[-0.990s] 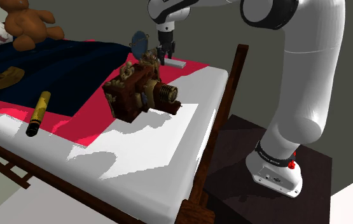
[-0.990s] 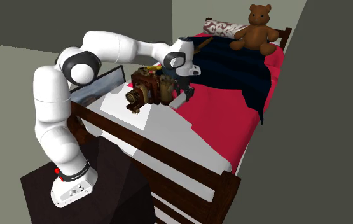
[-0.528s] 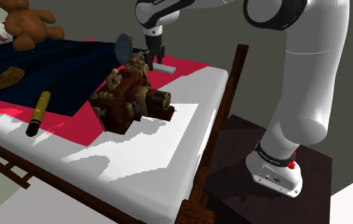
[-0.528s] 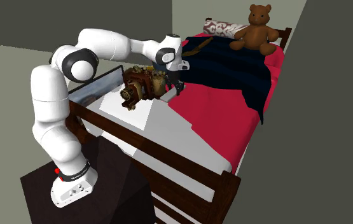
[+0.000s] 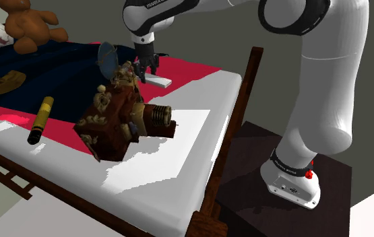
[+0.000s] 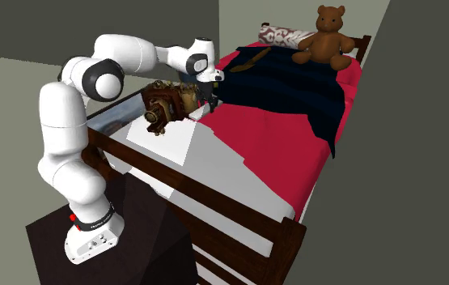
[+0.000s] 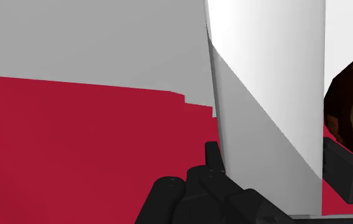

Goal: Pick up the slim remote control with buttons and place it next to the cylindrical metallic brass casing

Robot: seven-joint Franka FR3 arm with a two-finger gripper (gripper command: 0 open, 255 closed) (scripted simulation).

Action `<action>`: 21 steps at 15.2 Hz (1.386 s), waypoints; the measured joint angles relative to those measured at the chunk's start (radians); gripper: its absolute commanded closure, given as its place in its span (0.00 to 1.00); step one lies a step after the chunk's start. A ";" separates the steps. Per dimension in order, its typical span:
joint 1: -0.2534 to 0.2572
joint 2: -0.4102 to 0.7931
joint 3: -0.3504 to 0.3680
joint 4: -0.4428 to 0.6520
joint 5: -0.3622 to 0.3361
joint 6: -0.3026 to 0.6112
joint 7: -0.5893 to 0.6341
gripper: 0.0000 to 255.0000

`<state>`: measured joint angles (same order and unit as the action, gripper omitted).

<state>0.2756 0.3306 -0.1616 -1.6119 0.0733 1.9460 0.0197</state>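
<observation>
My black gripper is shut on the slim remote, a plain white slab held just above the red bedcover. In the wrist view the white remote is clasped between both fingers of the gripper. The brass casing, a yellow cylinder with a dark tip, lies on the bed far toward the shoulder view's left. An ornate brown device hangs tilted right beside the gripper, between it and the casing; it also shows next to the gripper as the brown device.
A dark blue blanket covers the bed's far side, with a brown teddy bear and a wooden tool on it. A white sheet covers the near end. A wooden bedpost rises by the arm's stand.
The arm has swung toward the shoulder view's left with the remote in its grip. The brown device has moved the same way, tipping further and coming nearer the bed's front edge.
</observation>
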 measured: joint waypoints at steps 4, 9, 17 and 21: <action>0.056 0.040 0.027 0.058 -0.005 -0.015 0.086 1.00; 0.122 0.100 0.055 0.154 -0.011 -0.049 0.185 1.00; 0.218 0.267 0.090 0.419 -0.020 -0.140 0.327 1.00; 0.243 0.299 0.095 0.461 -0.022 -0.140 0.360 1.00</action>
<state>0.5182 0.6297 -0.0668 -1.1505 0.0510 1.8061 0.3798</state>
